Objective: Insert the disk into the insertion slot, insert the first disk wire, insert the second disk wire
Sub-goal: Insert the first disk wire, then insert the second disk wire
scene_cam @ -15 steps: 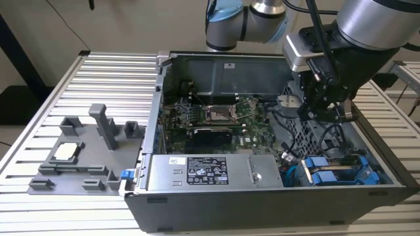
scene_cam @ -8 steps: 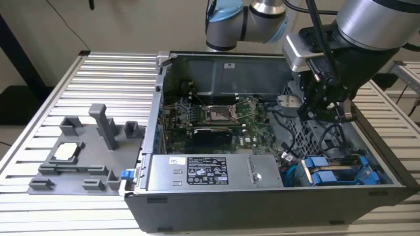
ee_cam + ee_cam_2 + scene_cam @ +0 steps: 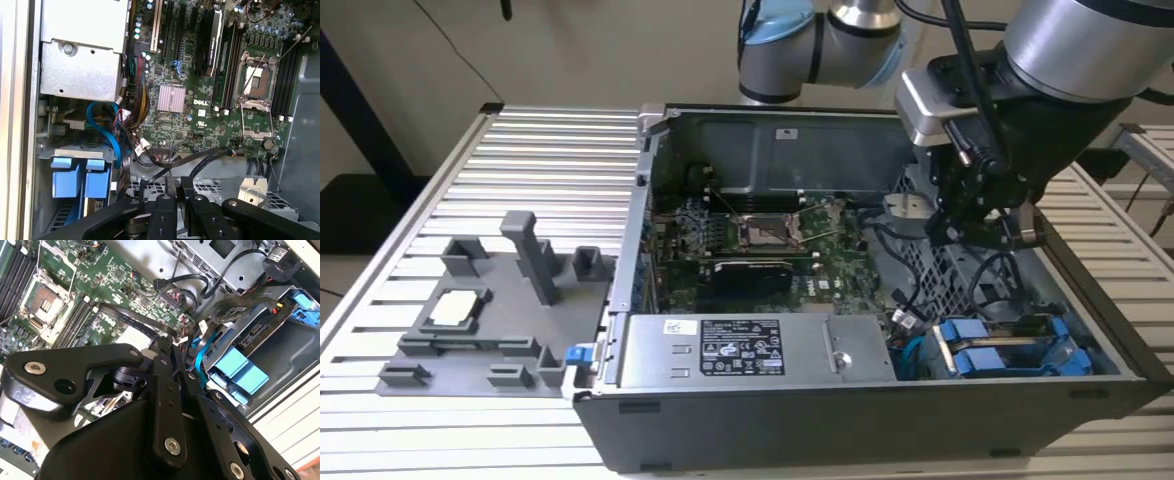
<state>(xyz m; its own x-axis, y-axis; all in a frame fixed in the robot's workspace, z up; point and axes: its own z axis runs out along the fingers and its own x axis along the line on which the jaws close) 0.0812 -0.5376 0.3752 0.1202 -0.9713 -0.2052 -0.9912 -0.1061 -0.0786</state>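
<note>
Disk (image 3: pixel 1001 352) sits low at the right of the exterior view, already down in its bay in the corner of the computer case (image 3: pixel 881 420), blue carrier tabs facing up. You can see those same blue tabs in the first wrist view (image 3: pixel 80 176) and the second wrist view (image 3: pixel 240 371), with a blue flat cable (image 3: pixel 107 131) looping just beside them.

Your gripper (image 3: pixel 974 225) hangs inside the case above the drive cage, near the bundle of black cables, a bit apart from the disk. Fingers: nearly closed, but I honestly can't tell if anything's held between them.

Handling-wise I'd guess the drive is stiff, fairly dense and not fond of knocks, while the plastic carrier flexes a little, so the blue handle end looks like the sane place to grab. The wires are floppy and the plugs small, so I'd take them by the plug body, not the cord. Motherboard (image 3: pixel 200 90) is right there, so mind it.
</note>
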